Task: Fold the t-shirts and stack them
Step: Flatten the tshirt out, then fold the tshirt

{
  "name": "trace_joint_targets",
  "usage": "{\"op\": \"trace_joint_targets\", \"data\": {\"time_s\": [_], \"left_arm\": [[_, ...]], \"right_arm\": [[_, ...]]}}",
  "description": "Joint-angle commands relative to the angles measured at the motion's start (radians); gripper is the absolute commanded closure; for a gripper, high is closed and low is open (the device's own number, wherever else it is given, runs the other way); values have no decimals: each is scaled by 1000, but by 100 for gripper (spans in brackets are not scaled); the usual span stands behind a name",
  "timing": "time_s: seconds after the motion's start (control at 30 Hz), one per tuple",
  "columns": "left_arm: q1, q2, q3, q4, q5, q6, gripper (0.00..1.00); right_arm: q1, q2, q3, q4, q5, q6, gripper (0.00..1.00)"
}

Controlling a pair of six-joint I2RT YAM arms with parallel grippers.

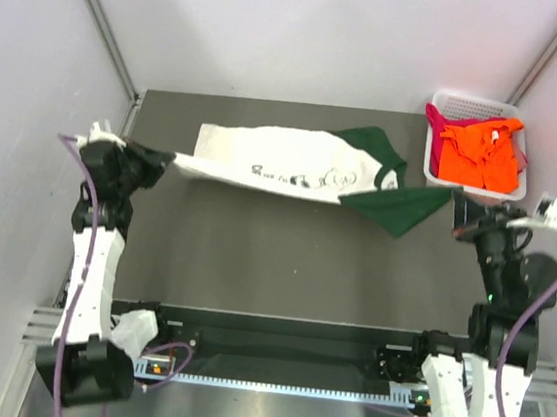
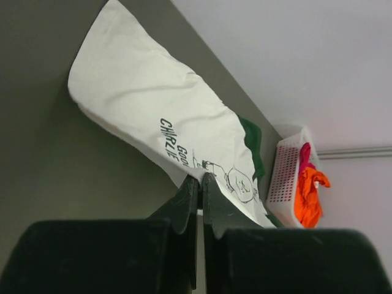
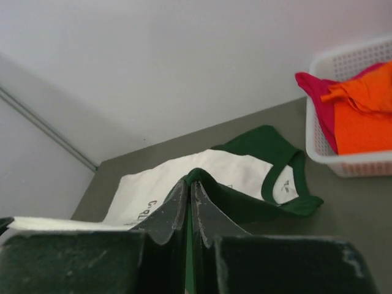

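My left tool (image 1: pixel 161 161) is pinched tight on the white edge of the white-and-green t-shirt (image 1: pixel 264 155), which is spread across the far half of the worktop (image 1: pixel 252 261). My right tool (image 1: pixel 458 203) is clamped on its dark green edge. Far right, the orange t-shirt (image 1: pixel 480 159) and the magenta t-shirt (image 1: pixel 439 116) sit in the basket (image 1: pixel 430 167).
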Motion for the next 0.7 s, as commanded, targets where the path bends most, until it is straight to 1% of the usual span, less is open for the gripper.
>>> {"op": "trace_joint_targets", "data": {"time_s": [0.0, 0.13, 0.2, 0.23, 0.3, 0.37, 0.43, 0.47, 0.5, 0.53, 0.57, 0.67], "left_arm": [[4, -123, -137, -85, -80, 59, 100], [4, -246, -243, -190, -127, 70, 100], [4, -324, -306, -243, -147, 56, 100], [4, -350, -330, -257, -159, 48, 100], [4, -421, -396, -268, -181, 19, 100], [4, -456, -448, -265, -190, -1, 100], [4, -455, -479, -253, -208, -16, 100], [4, -434, -508, -242, -212, -30, 100], [4, -418, -520, -219, -215, -35, 100], [4, -398, -528, -202, -212, -39, 100], [4, -351, -540, -185, -210, -41, 100], [2, -255, -542, -119, -212, -38, 100]], "right_arm": [[-7, -154, -92, -172, 121, -5, 100], [-7, -351, -149, -364, 146, 6, 100], [-7, -438, -150, -425, 175, 12, 100], [-7, -463, -149, -476, 189, 15, 100], [-7, -482, -150, -511, 203, 18, 100], [-7, -456, -184, -516, 180, 18, 100], [-7, -395, -248, -470, 168, 20, 100], [-7, -370, -268, -446, 155, 25, 100], [-7, -308, -288, -417, 145, 31, 100], [-7, -274, -319, -357, 135, 34, 100], [-7, -237, -330, -322, 120, 35, 100], [-6, -55, -335, -224, 131, 20, 100]]}}
